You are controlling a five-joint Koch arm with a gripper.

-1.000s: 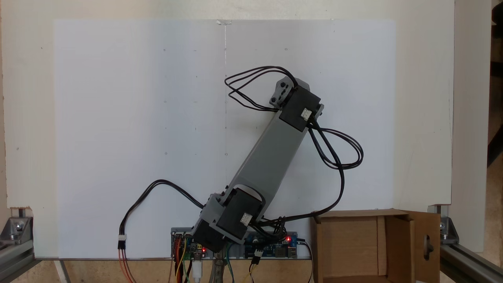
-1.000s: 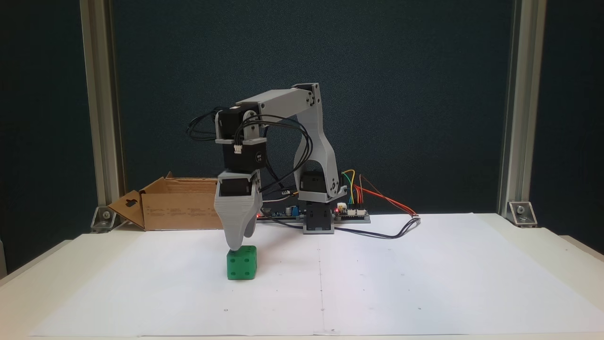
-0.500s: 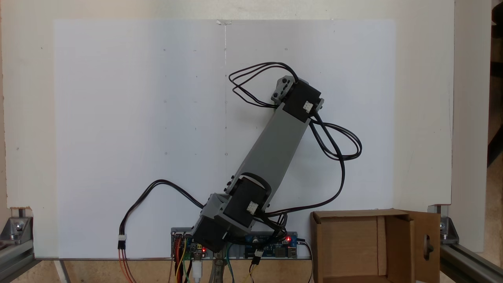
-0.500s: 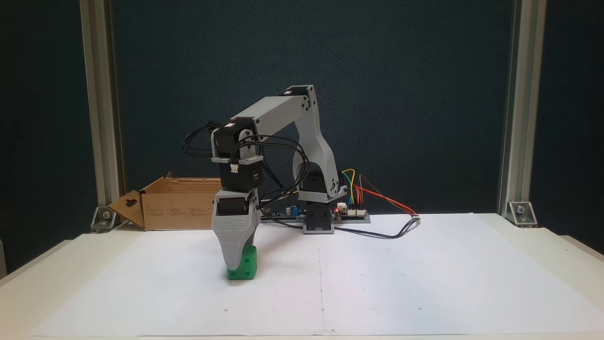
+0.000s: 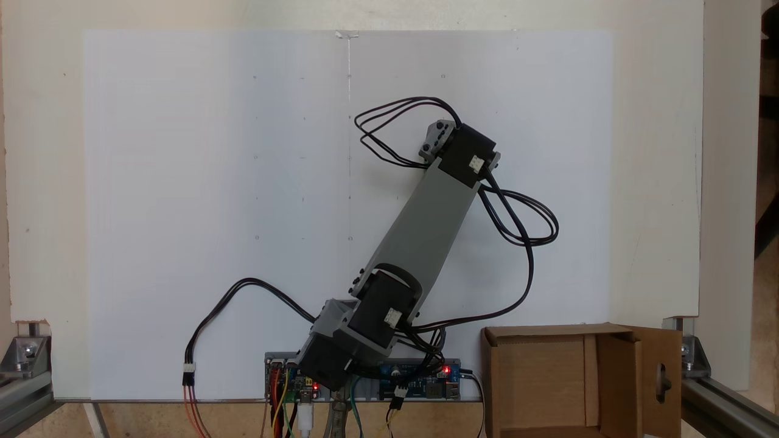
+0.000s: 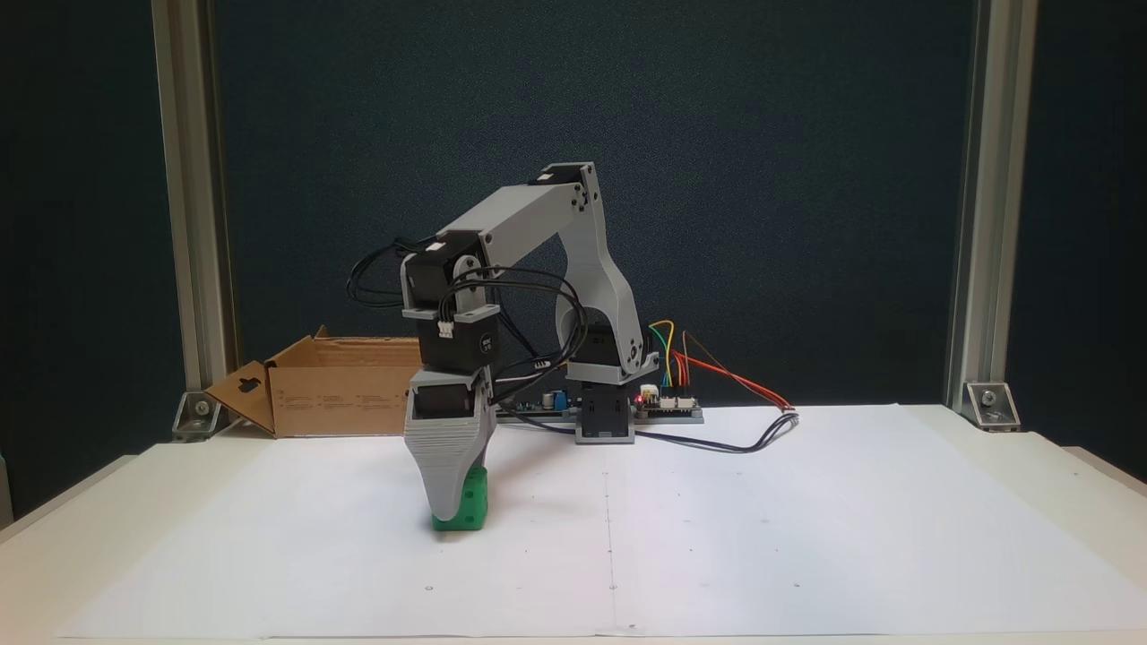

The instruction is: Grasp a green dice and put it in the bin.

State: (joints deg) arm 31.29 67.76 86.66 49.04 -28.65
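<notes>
A fixed view level with the table shows the end effector lowered over the green dice, its grey front jaw covering the left part of the cube, which sits on the white paper. Only that one jaw shows, so whether it grips or stands wide I cannot tell. Farther back, at left, sits the bin with its cutout flap. In a fixed view from above, the arm hides dice and end effector; the bin is cut off at the bottom edge.
</notes>
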